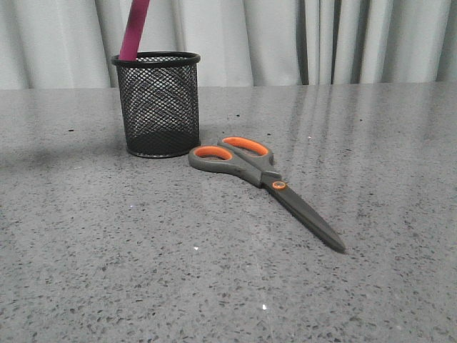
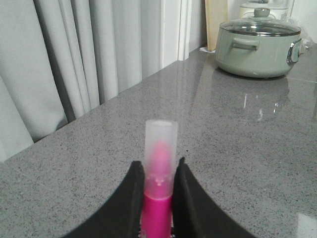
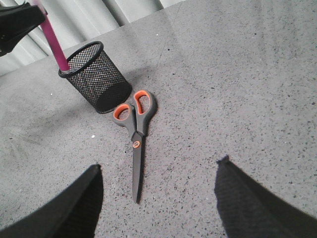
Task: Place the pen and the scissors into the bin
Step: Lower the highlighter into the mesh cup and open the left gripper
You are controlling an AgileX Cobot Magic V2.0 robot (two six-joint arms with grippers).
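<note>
The black mesh bin [image 1: 158, 104] stands upright on the grey table, back left. The pink pen [image 1: 134, 30] leans with its lower end inside the bin and its top out of the front view. My left gripper [image 2: 159, 171] is shut on the pen [image 2: 159, 208] just below its whitish cap [image 2: 161, 141]. The gripper also shows in the right wrist view [image 3: 17, 22], above the bin [image 3: 95, 75]. The scissors [image 1: 265, 179] lie flat and closed just right of the bin, handles toward it. My right gripper [image 3: 159, 163] is open and empty, held well back from the scissors.
A grey-green lidded pot [image 2: 257, 47] stands on the counter far beyond the pen. Pale curtains [image 1: 300, 39] hang behind the table. Speckled grey tabletop [image 1: 214, 286] stretches in front of and to the right of the scissors.
</note>
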